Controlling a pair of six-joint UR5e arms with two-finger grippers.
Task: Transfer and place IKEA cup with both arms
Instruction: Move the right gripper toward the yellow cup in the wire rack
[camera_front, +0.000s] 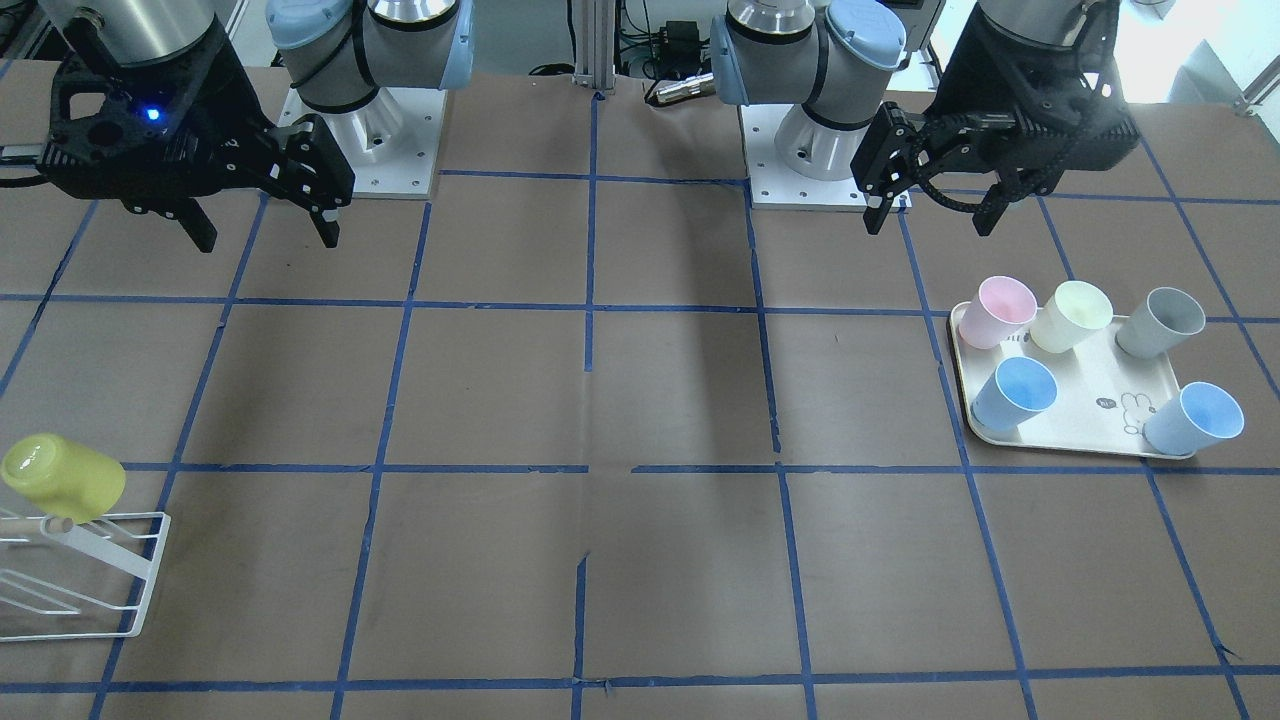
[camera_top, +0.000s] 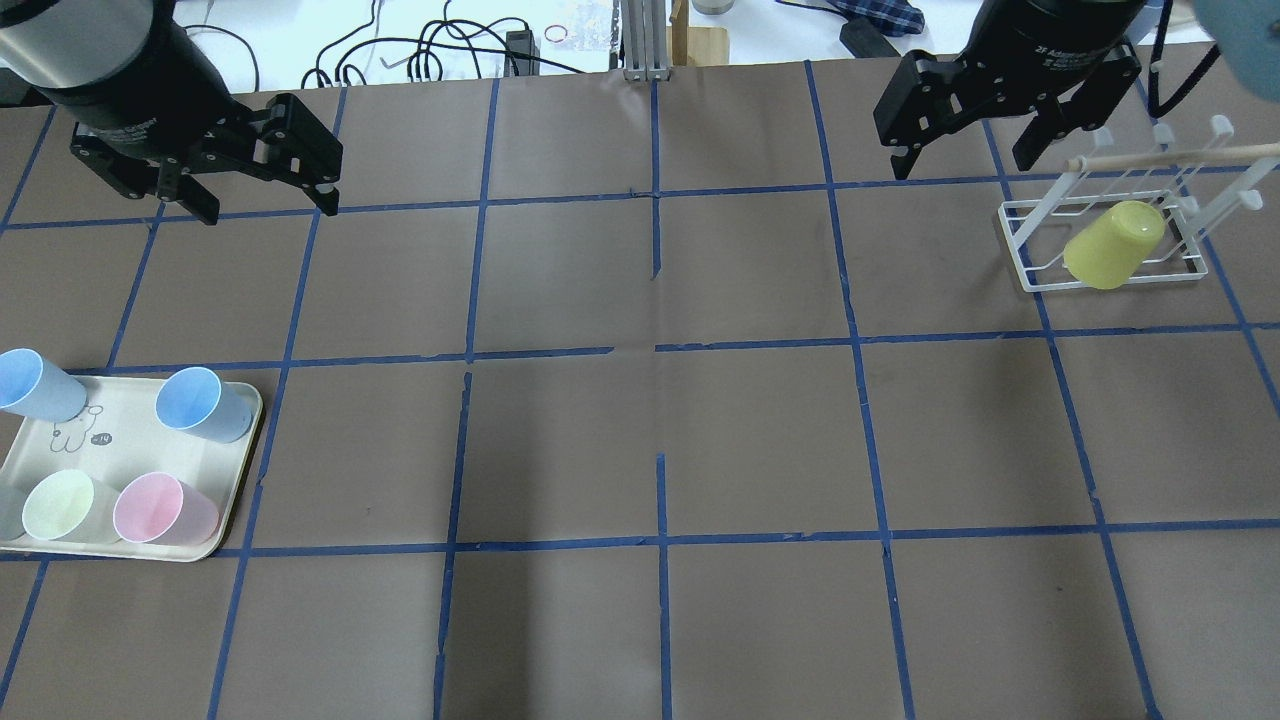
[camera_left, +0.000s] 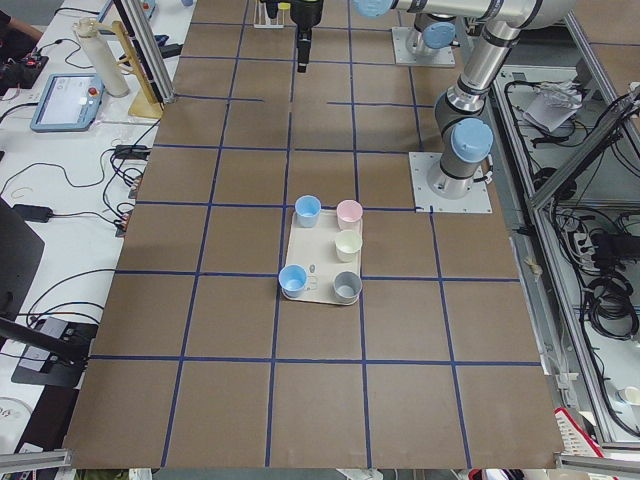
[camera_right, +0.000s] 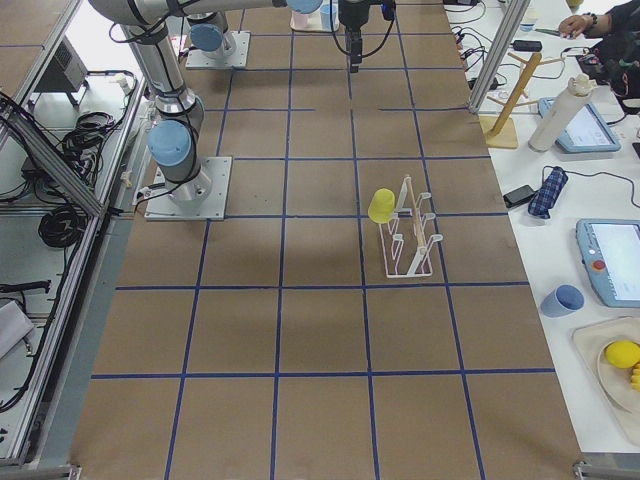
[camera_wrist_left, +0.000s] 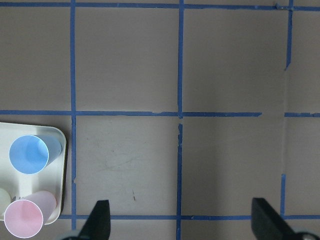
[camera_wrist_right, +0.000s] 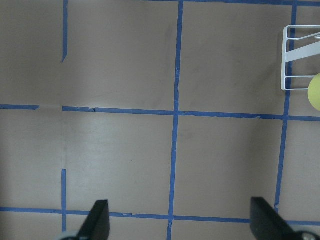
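The yellow-green IKEA cup (camera_top: 1113, 245) hangs upside down, tilted, on a peg of a white wire rack (camera_top: 1030, 250) at the table's right side. It also shows in the front view (camera_front: 62, 478) and at the right edge of the right wrist view (camera_wrist_right: 315, 92). My right gripper (camera_top: 965, 160) is open and empty, in the air beyond the rack and apart from the cup. My left gripper (camera_top: 268, 205) is open and empty, in the air at the far left, above bare table. Its fingers (camera_wrist_left: 97, 222) show wide apart in the left wrist view.
A cream tray (camera_top: 130, 420) near the table's left edge holds a pink cup (camera_top: 160, 508), a pale cream-yellow cup (camera_top: 60, 505), two light blue cups (camera_top: 195, 402) and a grey cup (camera_front: 1160, 322). Blue tape lines grid the brown table.
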